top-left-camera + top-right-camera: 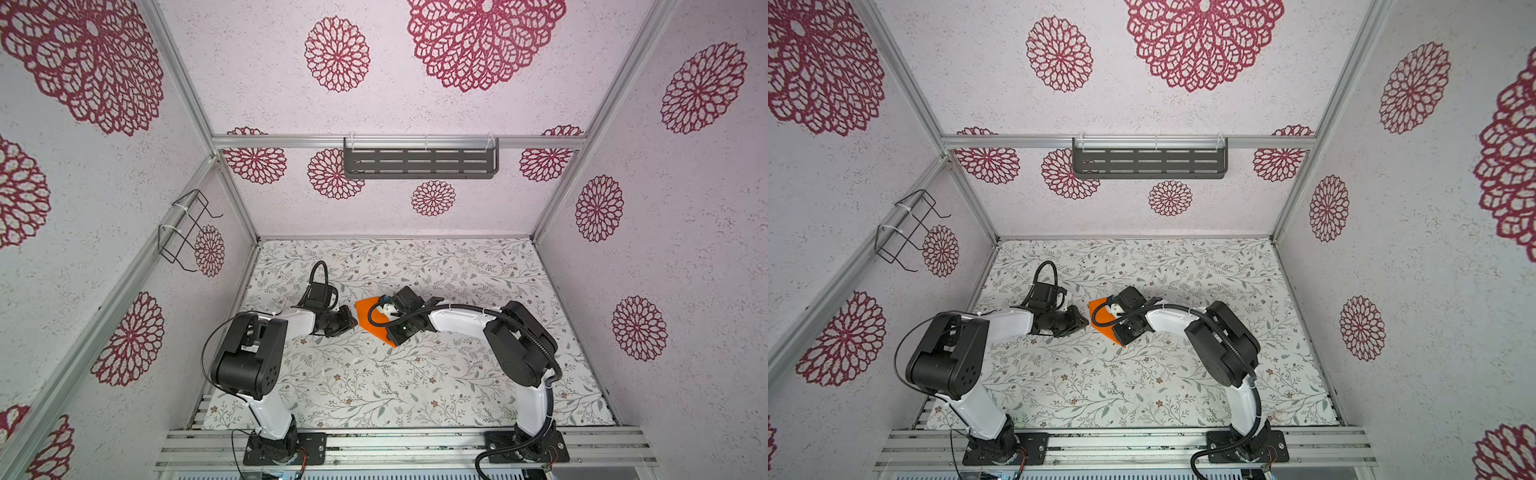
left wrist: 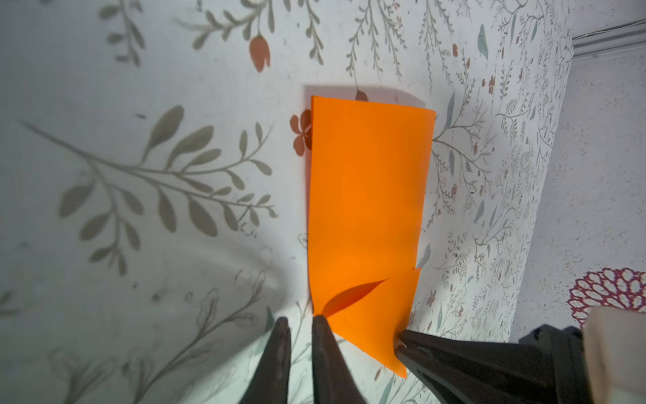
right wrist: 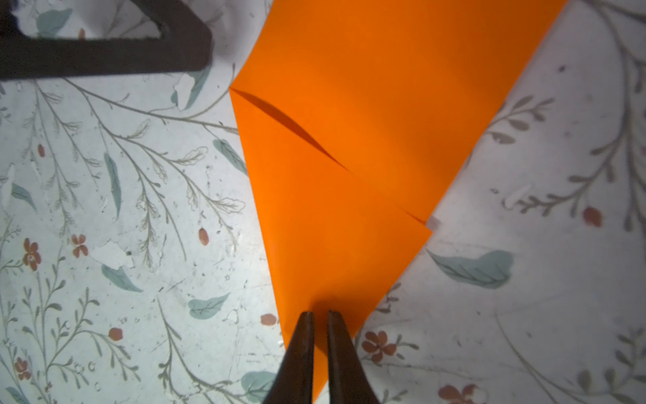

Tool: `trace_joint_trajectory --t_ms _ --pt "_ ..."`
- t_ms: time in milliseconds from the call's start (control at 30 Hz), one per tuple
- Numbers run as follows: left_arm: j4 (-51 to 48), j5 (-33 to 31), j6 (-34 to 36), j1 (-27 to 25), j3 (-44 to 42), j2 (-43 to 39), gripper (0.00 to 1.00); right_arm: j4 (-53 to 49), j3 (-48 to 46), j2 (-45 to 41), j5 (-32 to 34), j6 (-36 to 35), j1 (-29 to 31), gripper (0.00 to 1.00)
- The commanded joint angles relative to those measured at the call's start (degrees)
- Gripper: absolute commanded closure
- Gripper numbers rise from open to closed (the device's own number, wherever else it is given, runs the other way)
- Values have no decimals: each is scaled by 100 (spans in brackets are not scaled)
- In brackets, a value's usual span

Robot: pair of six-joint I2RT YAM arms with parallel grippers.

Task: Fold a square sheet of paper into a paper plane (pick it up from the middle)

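Floral-print mat (image 1: 415, 395) | smooth orange paper (image 2: 367, 192), folded oblong, corner flap | left tool (image 2: 300, 320), right tool (image 3: 321, 313) near-closed, seemingly gripping nothing

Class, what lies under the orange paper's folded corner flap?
More of the same orange paper; a dark gap shows where the flap lifts. The floral table cover beneath is covered.

Bright orange paper (image 2: 367, 210); white floral-print table (image 1: 374, 395).

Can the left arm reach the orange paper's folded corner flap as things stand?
Likely yes: the left gripper sits right by the flap corner of the paper, nothing between; the right gripper presses another edge.
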Motion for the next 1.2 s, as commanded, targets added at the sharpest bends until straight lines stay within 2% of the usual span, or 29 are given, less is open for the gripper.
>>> trace_joint_trajectory --t_ms 0,167,300,467,733,1167 --pt "124 138 -127 -131 -40 -412 85 -278 -38 145 90 63 -26 86" --pt "732 723 -670 -359 -67 -81 89 -87 -95 71 -130 -112 -25 85" --pt "738 783 -696 -466 52 272 92 97 -151 -84 -146 -231 -29 85" --pt "314 581 -499 -493 206 439 94 137 -40 -191 -170 -407 -21 85" --pt "-160 267 -346 -502 275 670 97 326 55 -433 -437 -1061 12 83" --pt "-728 -35 -350 -502 530 929 98 236 365 136 -438 -1107 120 83"
